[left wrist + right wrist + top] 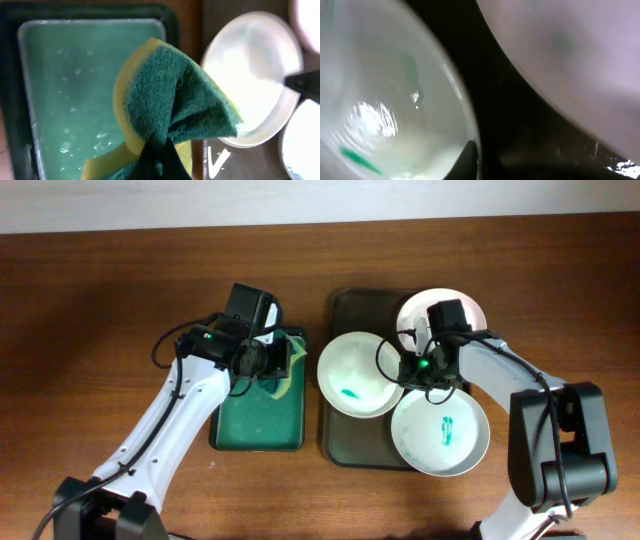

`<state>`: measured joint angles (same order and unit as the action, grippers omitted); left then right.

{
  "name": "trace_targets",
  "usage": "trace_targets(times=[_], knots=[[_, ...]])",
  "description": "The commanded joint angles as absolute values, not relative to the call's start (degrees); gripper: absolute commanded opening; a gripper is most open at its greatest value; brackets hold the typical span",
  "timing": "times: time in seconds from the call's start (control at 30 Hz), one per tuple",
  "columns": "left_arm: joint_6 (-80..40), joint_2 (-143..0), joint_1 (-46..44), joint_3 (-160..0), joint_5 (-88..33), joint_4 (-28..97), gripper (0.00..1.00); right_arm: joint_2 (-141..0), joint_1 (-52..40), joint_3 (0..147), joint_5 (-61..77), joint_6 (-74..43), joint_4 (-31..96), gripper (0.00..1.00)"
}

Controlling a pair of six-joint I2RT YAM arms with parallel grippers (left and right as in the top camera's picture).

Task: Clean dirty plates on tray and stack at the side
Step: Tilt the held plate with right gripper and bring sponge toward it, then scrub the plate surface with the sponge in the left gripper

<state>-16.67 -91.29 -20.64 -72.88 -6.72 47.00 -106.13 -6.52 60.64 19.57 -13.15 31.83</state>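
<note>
Three white plates lie on the dark tray (345,310). The left plate (350,370) has a teal smear and overhangs the tray's left edge. The front plate (440,435) also has a teal smear. The back plate (470,305) is partly hidden by my right arm. My right gripper (413,370) is shut on the left plate's right rim; in the right wrist view one finger (470,160) lies on that plate (380,100). My left gripper (262,362) is shut on a green-and-yellow cloth (170,100) above the bright green tray (65,100).
The bright green tray (255,425) holds shallow water and sits left of the dark tray. Bare brown table lies to the far left and far right. The left plate (250,75) shows just right of the cloth in the left wrist view.
</note>
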Motion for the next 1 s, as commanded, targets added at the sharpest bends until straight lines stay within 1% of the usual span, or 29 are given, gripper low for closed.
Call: trace_targets(times=[0.0,0.1,0.17,0.27,0.37,0.5,0.6,0.83,0.9,0.97], knots=[[-16.16,-89.8,-22.37,-74.26,-9.91,43.97,0.0,-107.09,-5.28,62.13,17.67,-12.29,32.12,0.04],[-16.21,-91.18,-24.62,-74.26,-10.9,40.8,0.0,-106.69,-4.8,63.51,10.7,-12.23,33.67,0.04],[-17.89,-93.97,-27.11,-74.26,-12.75,37.39,0.0,-106.32,-4.84,64.99,3.46,-11.27,36.23,0.04],[-19.2,-97.84,-30.11,-74.26,-12.84,32.67,0.0,-106.32,-4.97,65.06,3.16,-7.7,37.19,0.04],[-22.92,-102.26,-32.12,-74.26,-12.71,27.55,0.0,-106.32,-4.95,65.06,6.07,-6.59,37.28,0.04],[-29.36,-111.11,-33.54,-75.33,-20.43,18.85,0.0,-106.32,-4.95,65.06,8.62,-6.17,37.3,0.04],[-30.24,-118.02,-35.94,-80.55,-22.57,18.81,0.0,-106.32,-4.97,65.06,8.86,-6.2,37.32,0.04],[-34.81,-124.66,-40.42,-81.01,-23.46,21.8,0.0,-106.32,-4.97,65.06,9.91,-6.2,37.34,0.04],[-34.65,-125.19,-40.6,-81.01,-25.74,20.62,0.0,-106.32,-4.97,65.06,9.91,-6.2,37.47,0.04],[-33.78,-125.19,-38.87,-81.38,-22.94,21.56,0.0,-106.32,-4.97,65.06,9.93,-6.2,37.95,0.04]])
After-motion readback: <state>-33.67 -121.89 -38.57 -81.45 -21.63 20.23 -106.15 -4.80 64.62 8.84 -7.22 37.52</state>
